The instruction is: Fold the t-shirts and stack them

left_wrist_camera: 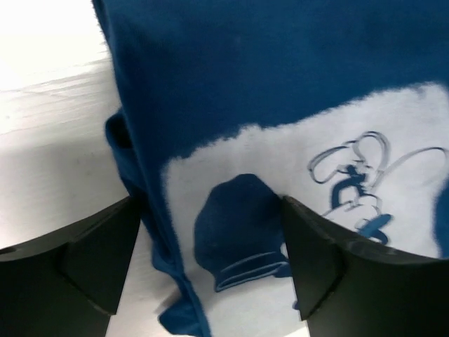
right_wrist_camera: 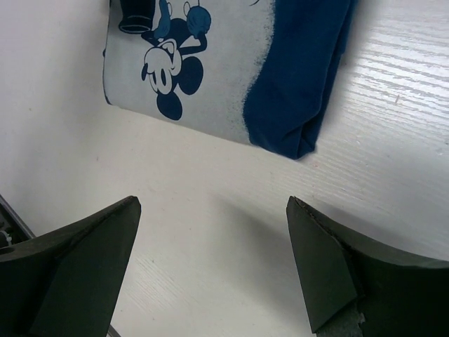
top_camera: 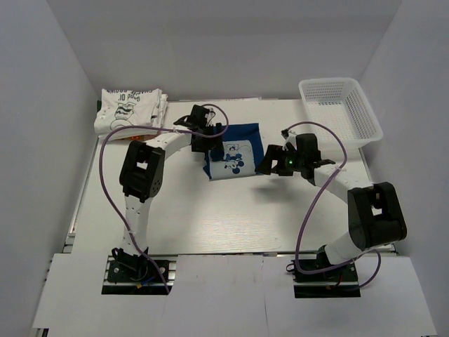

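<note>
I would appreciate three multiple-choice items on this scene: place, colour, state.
1. Where is the stack of white t-shirts? A. far left corner of the table B. table centre C. near right edge
2. What colour is the folded t-shirt mid-table? A. red B. blue with white print C. black
3. How is the right gripper? A. shut on cloth B. open, holding nothing C. out of view
Key: 1 A, seen from above; 2 B, both wrist views show it; 3 B, jaws apart, nothing between.
</note>
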